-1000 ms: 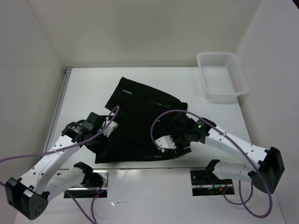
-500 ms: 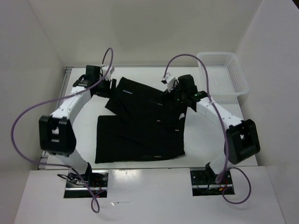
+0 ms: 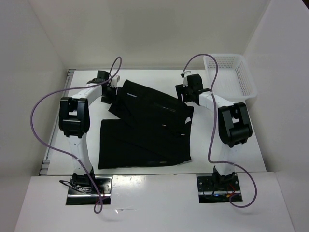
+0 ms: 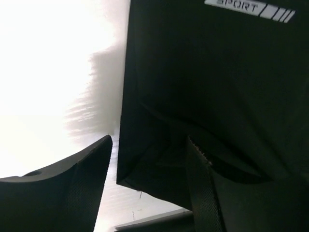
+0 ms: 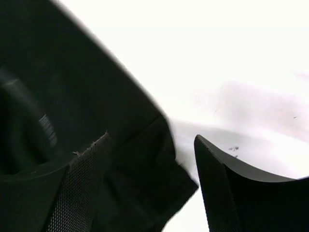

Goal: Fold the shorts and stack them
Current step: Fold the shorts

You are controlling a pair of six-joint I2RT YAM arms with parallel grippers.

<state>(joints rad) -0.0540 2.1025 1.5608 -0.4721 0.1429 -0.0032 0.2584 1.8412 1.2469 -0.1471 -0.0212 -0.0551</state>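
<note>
Shorts (image 3: pixel 145 140) form one black heap near one basket (image 3: pixel 231 100).

Lab test cell: white walls (image 3: pixel 145 34) box the table (image 3: pixel 154 77).

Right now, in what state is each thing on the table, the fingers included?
shorts: lying on the table, layers overlapping, not gripped.
white basket: upright, empty.
left fingers: open, astride a shorts corner.
right fingers: open, astride a shorts corner.
</note>
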